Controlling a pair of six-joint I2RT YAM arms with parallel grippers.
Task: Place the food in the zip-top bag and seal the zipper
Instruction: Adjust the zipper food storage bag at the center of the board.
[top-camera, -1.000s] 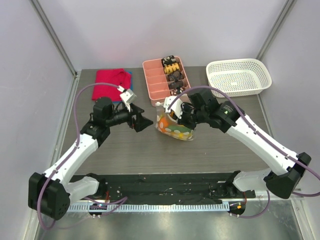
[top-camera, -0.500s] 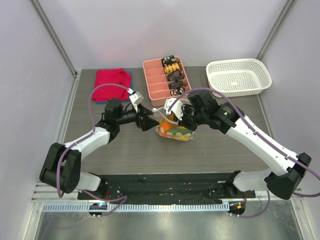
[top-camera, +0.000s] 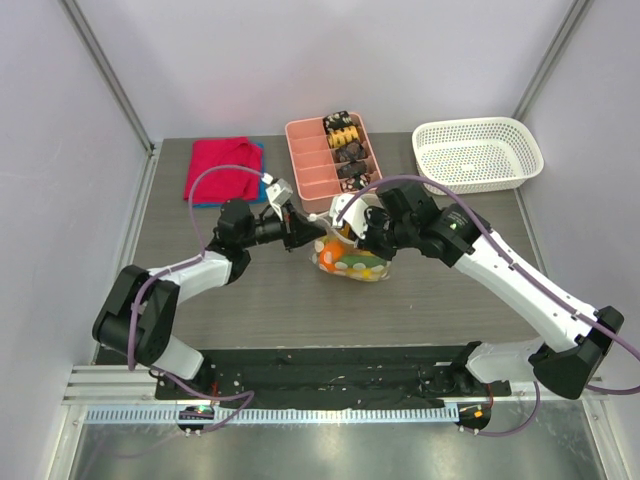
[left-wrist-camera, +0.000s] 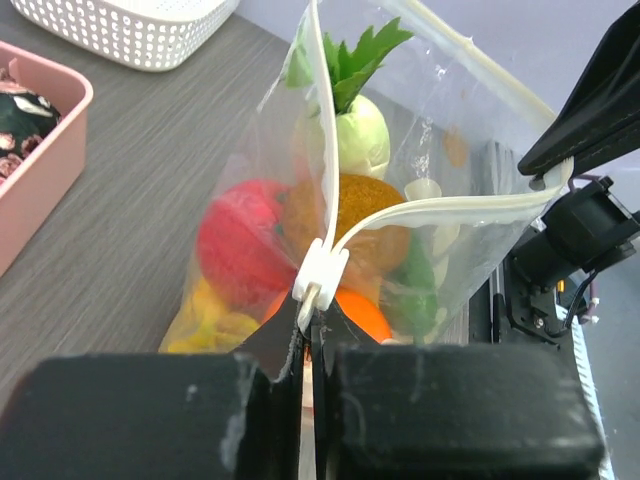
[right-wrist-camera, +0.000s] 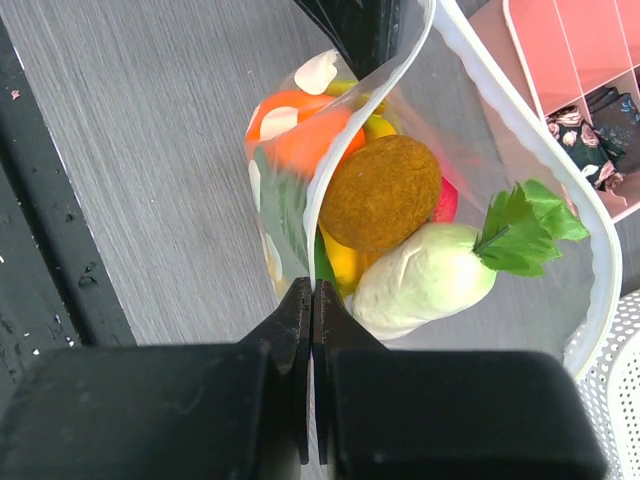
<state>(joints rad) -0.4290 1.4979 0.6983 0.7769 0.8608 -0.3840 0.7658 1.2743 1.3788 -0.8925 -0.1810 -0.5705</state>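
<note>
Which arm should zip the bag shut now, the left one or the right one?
Left, I think. The left tool is shut on the white slider of the zipper, ready to pull it along. The right tool pinches the zip-top bag at its other end, steadying it.

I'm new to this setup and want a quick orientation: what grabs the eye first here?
The clear zip-top bag at mid-table stands out, stuffed with bright food, its mouth gaping. Both arms meet over it: the left hand pinches it at the zipper end, the right hand at the opposite rim. Behind sit a pink tray, a white basket and a red cloth.
</note>
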